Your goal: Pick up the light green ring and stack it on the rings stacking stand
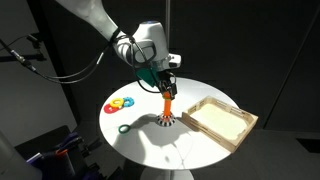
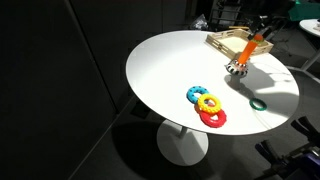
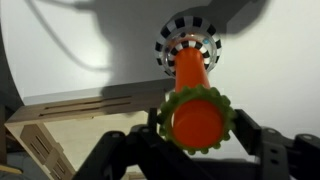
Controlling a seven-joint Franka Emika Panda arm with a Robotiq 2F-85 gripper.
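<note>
Here, claw point(image 3: 198, 130): closed on the light green ring, one black finger point(image 3: 132, 150) pressed to each side of it, seen in the wrist view.
Light green ring point(image 3: 198, 118): held level at the top of the stand's orange peg, with the peg's tip showing through its hole.
Stand point(image 3: 188, 62): upright on the surface, directly under the claw, its black-and-white base beyond the peg.
Tray point(image 3: 60, 130): wooden, just beside the stand.
Surface point(image 1: 150, 140): round and white, carrying everything.
Teal ring point(image 1: 121, 127): lying flat in an exterior view, apart from the stand.
Red, yellow and blue rings point(image 1: 120, 103): bunched together and touching, well apart from the tray.
</note>
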